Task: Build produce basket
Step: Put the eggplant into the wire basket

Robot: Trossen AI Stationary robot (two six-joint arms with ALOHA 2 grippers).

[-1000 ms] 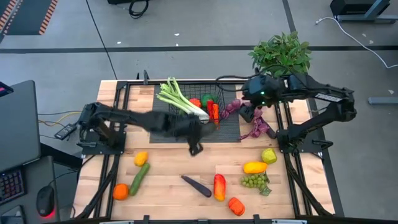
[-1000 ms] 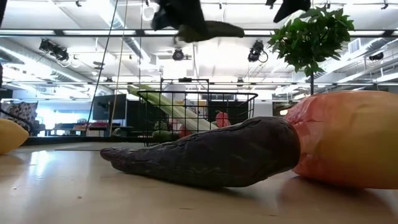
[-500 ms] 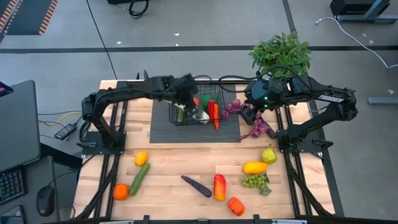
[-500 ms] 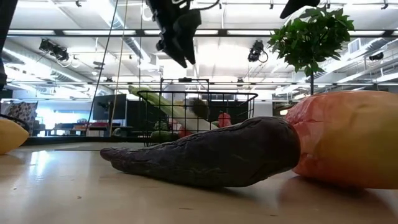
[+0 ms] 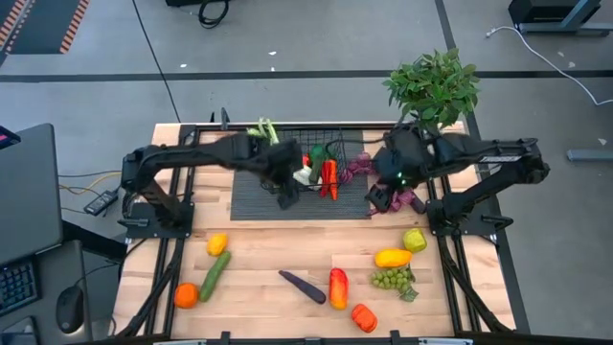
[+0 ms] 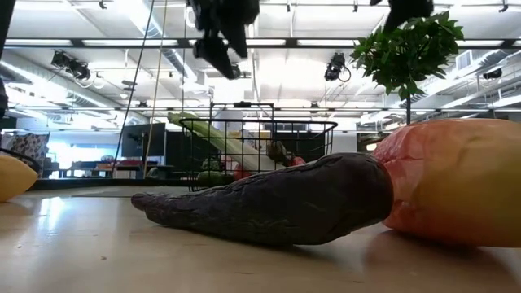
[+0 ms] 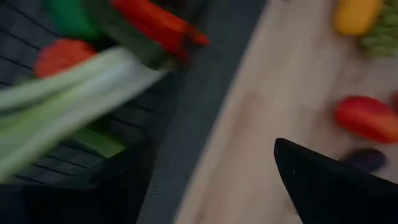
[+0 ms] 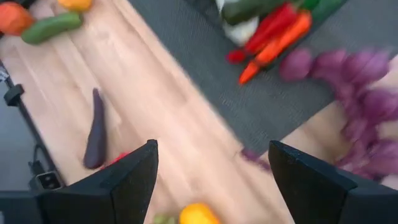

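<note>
Seen low, eggplant [image 5: 305,286] also seen overhead.

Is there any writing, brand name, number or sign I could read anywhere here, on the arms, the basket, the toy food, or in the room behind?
None can be read.
The right arm carries a pale mark along its upper link, too small to read.
The basket, the toy produce on the table and the potted plant show no lettering.
In the low view the room behind has no legible sign.

Wooden table [image 5: 259,254] carries mat [image 5: 251,196], eggplant [image 5: 304,287], cucumber [image 5: 215,275].
</note>
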